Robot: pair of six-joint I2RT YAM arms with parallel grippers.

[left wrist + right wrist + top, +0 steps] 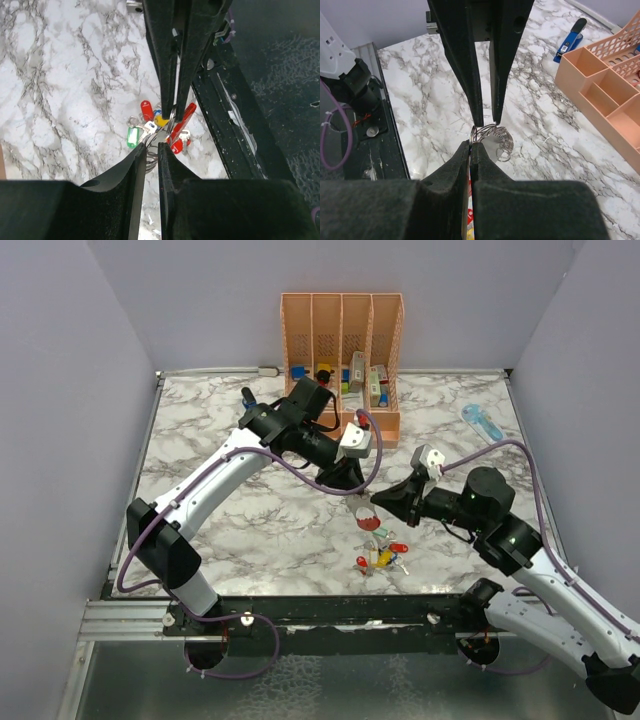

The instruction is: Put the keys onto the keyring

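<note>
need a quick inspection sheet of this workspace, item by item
surface: marble table, no damage seen
job's things: keyring held up; keys heaped below it on the table
clutter: peach organiser at back; dark blue tool beside it; pale blue tool far right
hands: right hand shut on the keyring; left hand at it, jaws slightly apart, grip unclear
cables: purple cables loop along both arms
surroundings: grey walls; nothing else seen

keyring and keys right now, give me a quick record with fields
keyring: held up off the table
right hand: shut on the keyring
left hand: slightly open, tips either side of the keyring
keys: loose pile on the table near the front edge
keys on keyring: cannot tell
</note>
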